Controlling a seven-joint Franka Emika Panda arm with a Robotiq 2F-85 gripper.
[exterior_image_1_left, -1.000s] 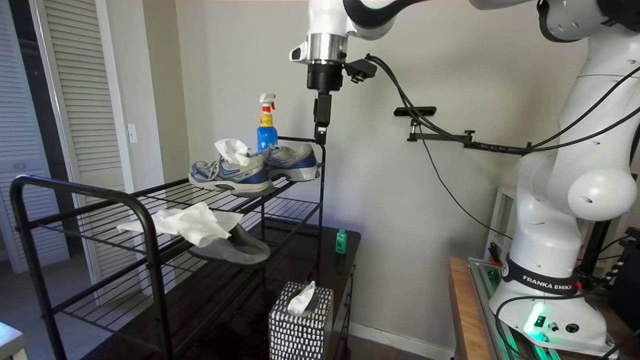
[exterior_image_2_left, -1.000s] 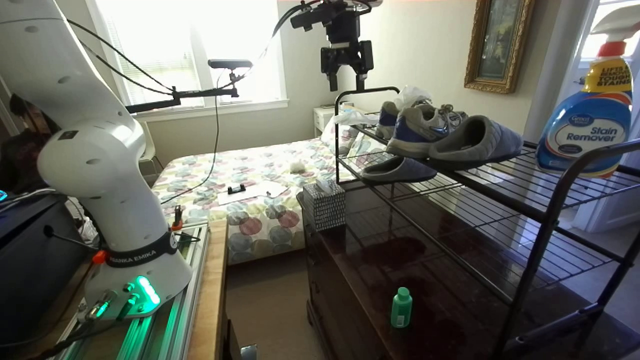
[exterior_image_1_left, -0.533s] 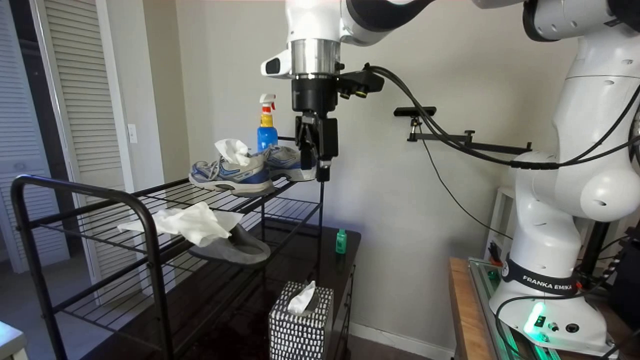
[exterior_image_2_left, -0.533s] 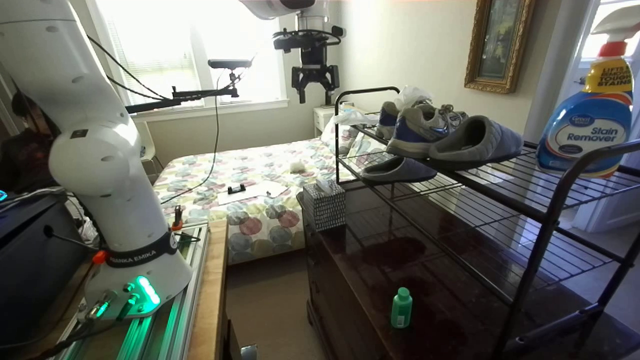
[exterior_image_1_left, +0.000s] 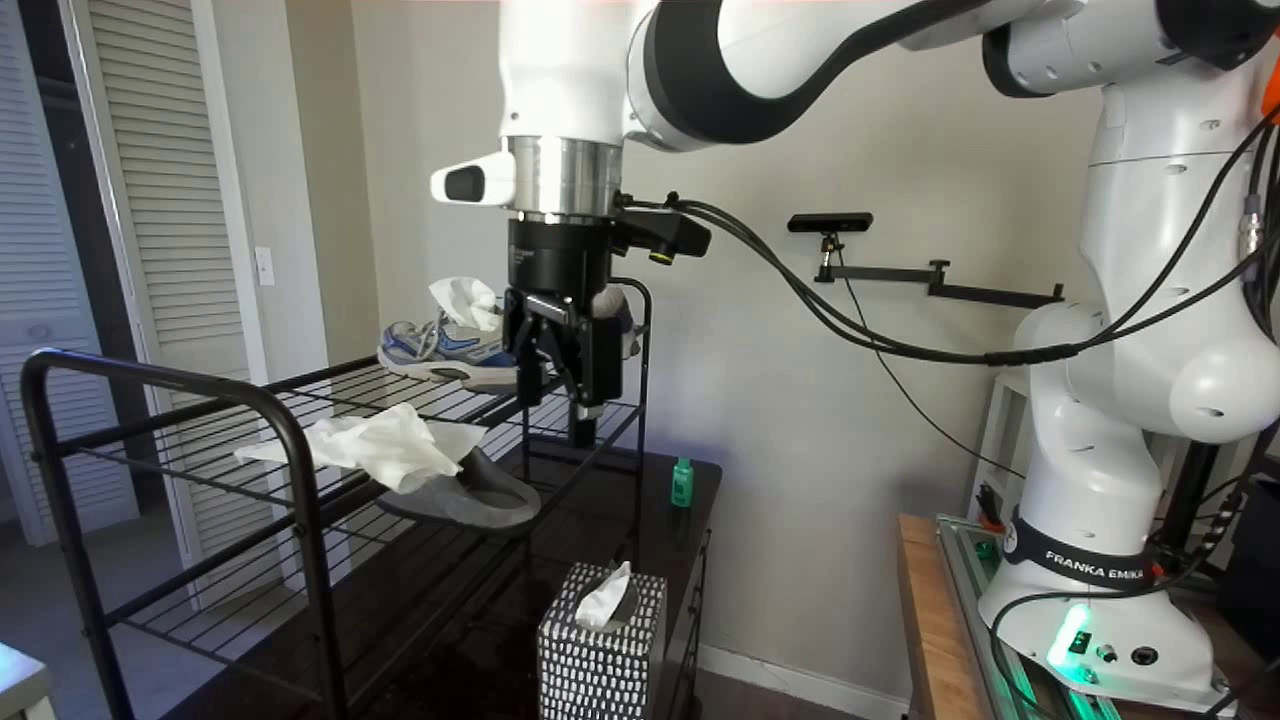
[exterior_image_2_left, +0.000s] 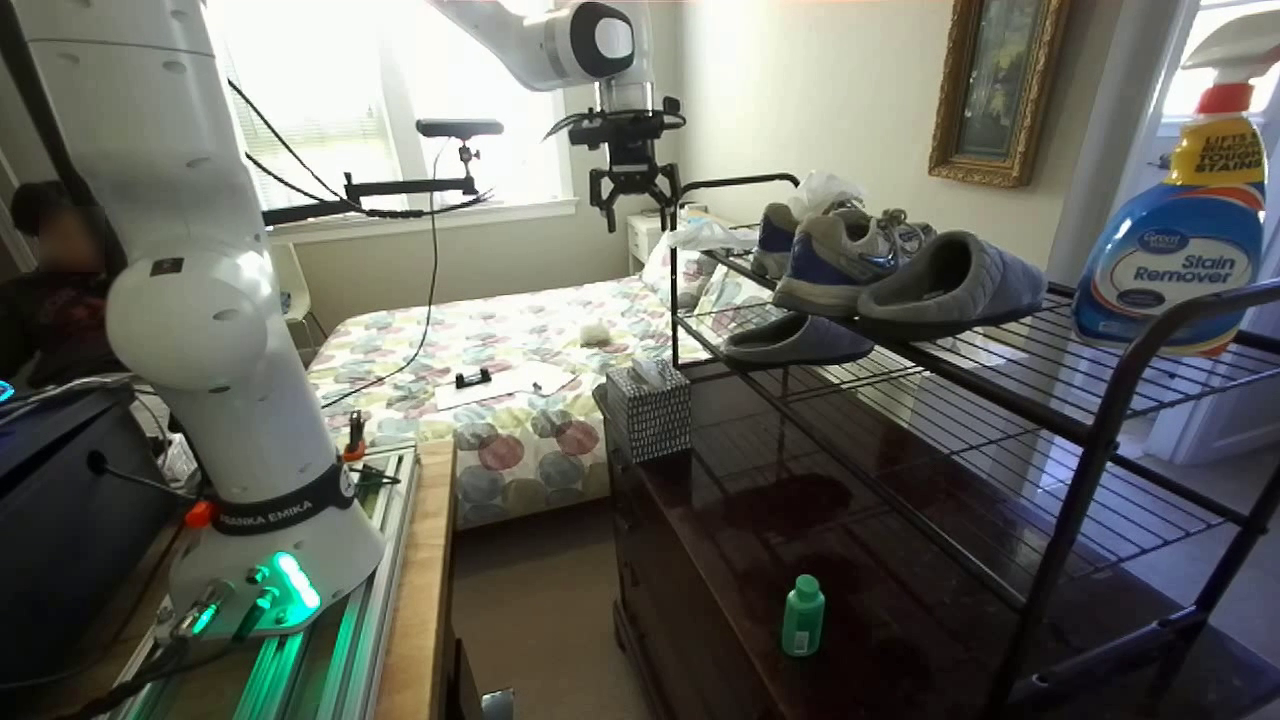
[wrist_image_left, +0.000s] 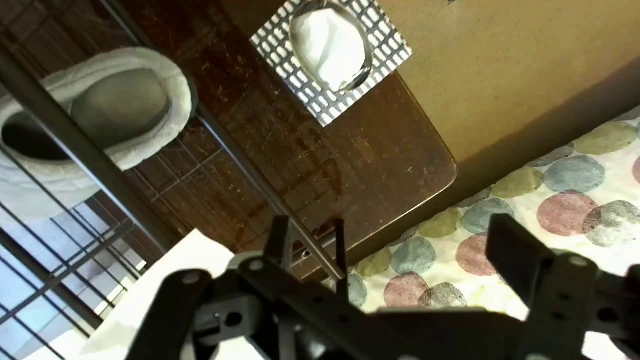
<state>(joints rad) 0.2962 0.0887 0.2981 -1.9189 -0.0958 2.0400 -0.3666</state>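
My gripper (exterior_image_1_left: 557, 412) is open and empty in the air. In an exterior view (exterior_image_2_left: 640, 222) it hangs beside the end of the black wire rack (exterior_image_2_left: 1095, 440). In the wrist view the fingers (wrist_image_left: 395, 240) stand wide apart, with the patterned bed below and the rack's end near one finger. A patterned tissue box (exterior_image_1_left: 600, 660) with a white tissue shows below; the wrist view shows its top (wrist_image_left: 307, 95). A grey slipper (exterior_image_1_left: 455, 508) sits on the lower shelf. Sneakers (exterior_image_2_left: 830, 272) and another slipper (exterior_image_2_left: 960, 290) sit on the upper shelf. A white sheet (exterior_image_1_left: 385, 445) lies at the rack's end.
The rack stands on a dark dresser (exterior_image_2_left: 740, 570) with a small green bottle (exterior_image_2_left: 803, 617). A stain remover bottle (exterior_image_2_left: 1170, 250) stands on the upper shelf. A bed (exterior_image_2_left: 400, 350) lies behind. A camera bracket (exterior_image_1_left: 890, 275) sticks out by the wall. A person (exterior_image_2_left: 50, 270) sits at the back.
My gripper has moved leftward and lower in an exterior view, from over the sneakers' end toward the rack's opposite end. Its fingers stay open. The objects have not moved.
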